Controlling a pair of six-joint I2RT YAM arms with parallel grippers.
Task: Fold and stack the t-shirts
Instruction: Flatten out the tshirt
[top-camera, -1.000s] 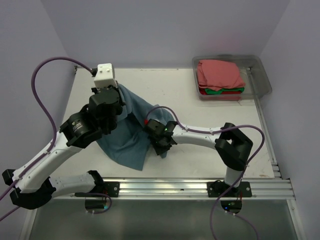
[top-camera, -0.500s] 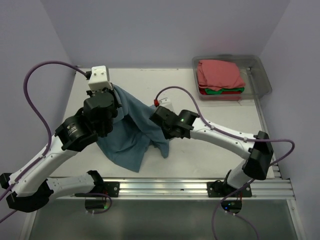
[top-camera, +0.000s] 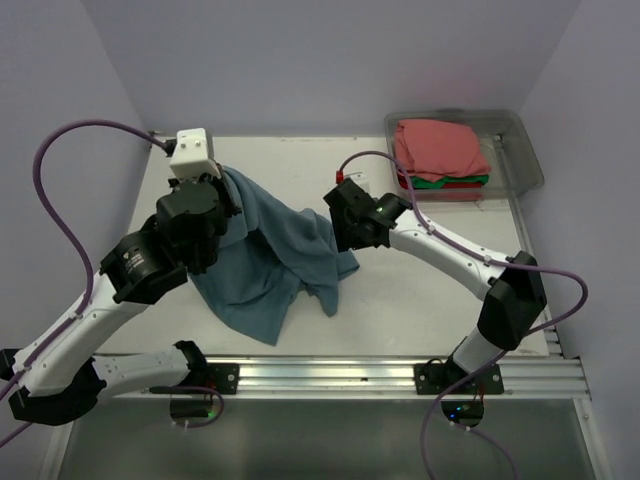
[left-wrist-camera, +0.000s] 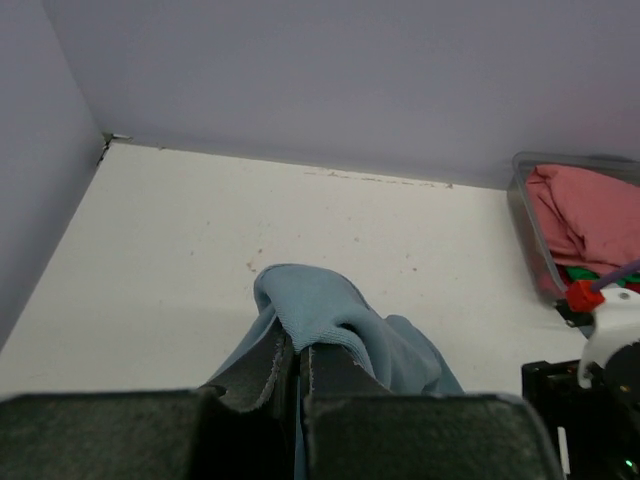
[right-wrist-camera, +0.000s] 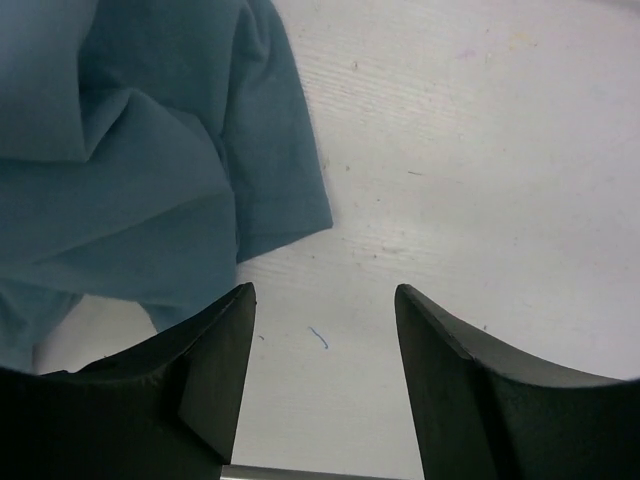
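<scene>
left jaws: pinched shut on the slate-blue t-shirt (top-camera: 270, 260), holding its far-left edge up | shirt: draped onto the bench (top-camera: 430, 290), centre-left | right jaws: wide, empty, just right of its loose hem, the nearer arm

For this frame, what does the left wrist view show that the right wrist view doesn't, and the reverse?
Only the left wrist view: the left claw shut on a bunched fold of the slate-blue t-shirt, plus the clear bin holding the pink t-shirt. Only the right wrist view: the right claw open and empty over bare table, the shirt's edge lying flat beside it. Both: the slate-blue t-shirt and the white table.
</scene>
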